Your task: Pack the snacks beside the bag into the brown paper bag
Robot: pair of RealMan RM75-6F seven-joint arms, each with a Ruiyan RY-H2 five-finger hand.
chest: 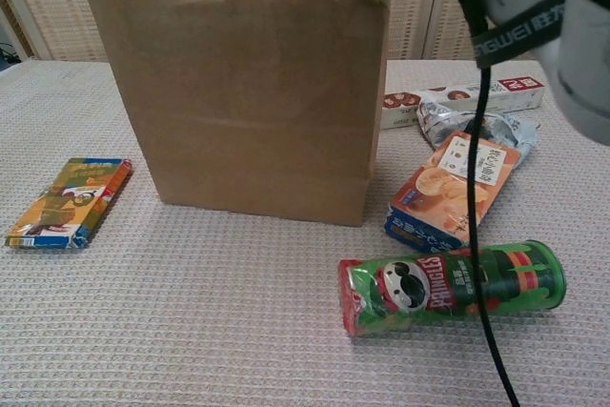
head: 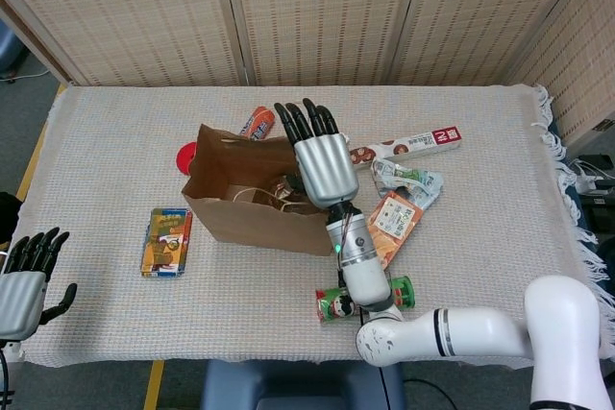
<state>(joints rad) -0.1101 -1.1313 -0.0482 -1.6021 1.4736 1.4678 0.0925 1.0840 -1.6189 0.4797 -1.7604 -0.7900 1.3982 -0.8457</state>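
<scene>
Chest view put the green cylindrical Pringles can nearest us, lying on its side on the woven beige tablecloth, with a black cable hanging across it. Just behind it we saw the orange snack box lying flat, and well to the left the flat yellow and green snack box, apart from everything else. The upright brown paper bag stood between them, its mouth open at the top.

From the head view we found our left hand at the near left table edge, fingers spread and holding nothing. Our right hand hung over the bag's open mouth with its dark fingers stretched out straight and apart; we saw nothing in it. Right of the bag lay a crinkled silver and green snack packet, and beyond it a long white and red biscuit box. Behind the bag we made out an orange tube-shaped snack and a red round item, both partly hidden by the bag.
</scene>
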